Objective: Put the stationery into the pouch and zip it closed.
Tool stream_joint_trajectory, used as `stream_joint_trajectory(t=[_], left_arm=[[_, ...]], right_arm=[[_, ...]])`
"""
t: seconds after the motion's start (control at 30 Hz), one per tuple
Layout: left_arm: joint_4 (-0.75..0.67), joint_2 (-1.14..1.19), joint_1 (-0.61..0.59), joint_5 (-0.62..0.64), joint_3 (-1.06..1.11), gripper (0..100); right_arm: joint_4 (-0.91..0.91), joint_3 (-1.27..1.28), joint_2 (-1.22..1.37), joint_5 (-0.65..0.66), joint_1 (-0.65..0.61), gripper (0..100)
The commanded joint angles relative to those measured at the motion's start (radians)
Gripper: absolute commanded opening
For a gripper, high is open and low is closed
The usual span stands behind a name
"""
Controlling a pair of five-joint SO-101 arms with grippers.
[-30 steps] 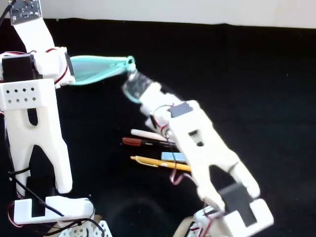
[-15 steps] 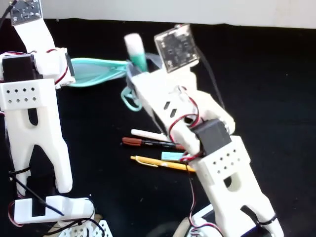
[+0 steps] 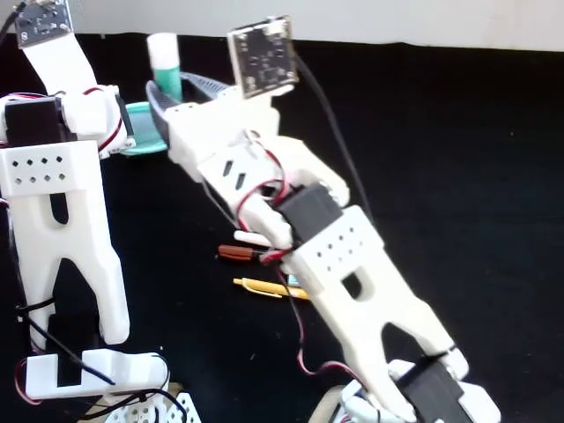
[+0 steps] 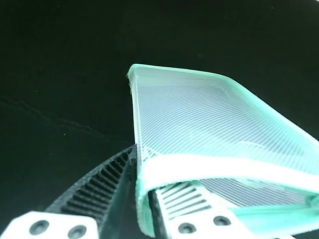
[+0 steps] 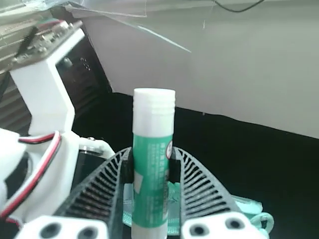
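A translucent teal pouch [image 4: 199, 119] is lifted off the black table, and my left gripper [image 4: 137, 154] is shut on its edge. In the high view the pouch [image 3: 145, 132] pokes out beside the left gripper [image 3: 128, 128] at the back left. My right gripper [image 5: 152, 167] is shut on a green and white glue stick [image 5: 153, 144], held upright. It sits just above the pouch [image 5: 244, 206]. From above, the glue stick [image 3: 165, 60] stands in the right gripper [image 3: 167, 88] right next to the left arm.
On the table under the right arm lie a white pen [image 3: 251, 238], a red-brown pen [image 3: 242, 254] and a yellow pen [image 3: 260, 287]. A pale wall [image 3: 397, 18] runs along the table's back edge. The black cloth to the right is open.
The right arm has risen and swung left with the glue stick, from the pouch's far end to close beside the left gripper. The left arm and pouch stayed in place.
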Motion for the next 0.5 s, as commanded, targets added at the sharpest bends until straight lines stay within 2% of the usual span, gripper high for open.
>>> stream_joint_trajectory(t=[0.0, 0.23, 0.37, 0.47], left_arm=[[-0.009, -0.027, -0.007, 0.052, -0.044, 1], [-0.021, -0.028, 0.008, 0.058, -0.044, 1], [-0.02, -0.03, 0.015, 0.058, -0.044, 1], [-0.02, -0.038, 0.015, 0.058, -0.048, 1]], right_arm=[[-0.031, -0.051, 0.018, -0.018, -0.013, 0.8], [-0.071, -0.016, 0.031, -0.037, -0.013, 0.8], [-0.237, 0.065, 0.085, -0.032, -0.013, 0.8], [-0.289, 0.076, 0.153, -0.037, -0.013, 0.8]])
